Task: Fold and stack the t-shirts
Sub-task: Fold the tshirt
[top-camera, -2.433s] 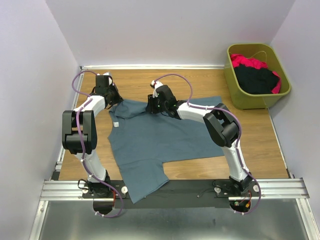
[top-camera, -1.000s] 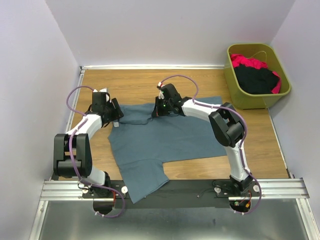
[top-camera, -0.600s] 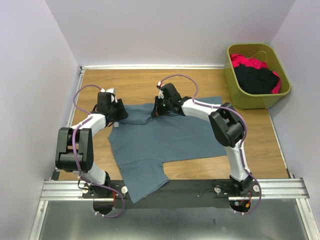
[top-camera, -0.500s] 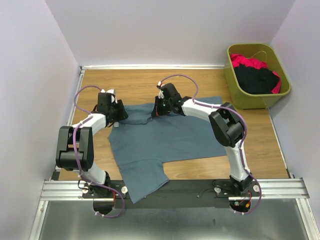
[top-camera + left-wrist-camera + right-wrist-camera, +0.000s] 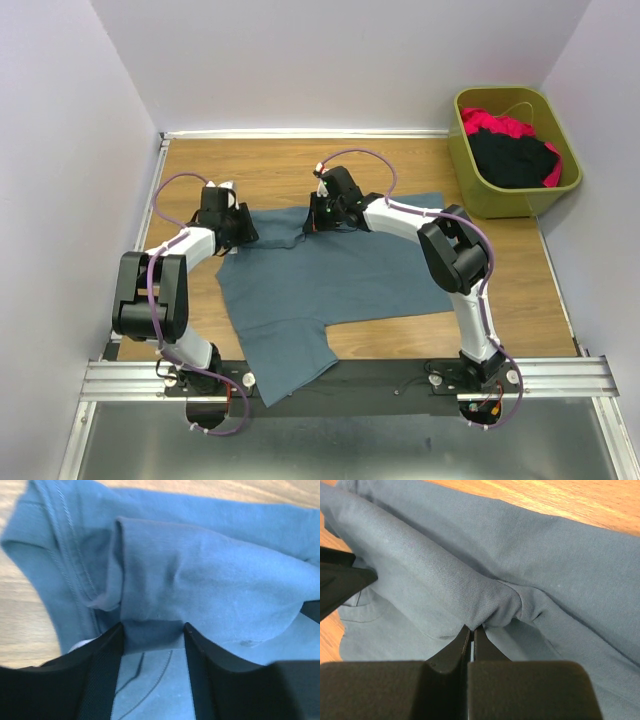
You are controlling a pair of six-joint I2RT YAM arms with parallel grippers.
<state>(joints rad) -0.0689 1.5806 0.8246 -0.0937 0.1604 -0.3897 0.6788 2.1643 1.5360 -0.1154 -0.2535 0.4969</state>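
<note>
A blue t-shirt [image 5: 330, 275] lies spread on the wooden surface [image 5: 270, 170]. The jaws of the left arm [image 5: 185, 243] stand half closed, about to grip a bunched fold near its collar. The jaws of the right arm [image 5: 400, 222] are pinched tight on a ridge of cloth along its far edge. A black shirt [image 5: 512, 160] and a red shirt [image 5: 495, 123] sit in the green bin [image 5: 470, 190] at the far right.

Lab cell: plain walls [image 5: 350, 60], mounting rail [image 5: 120, 376]
</note>
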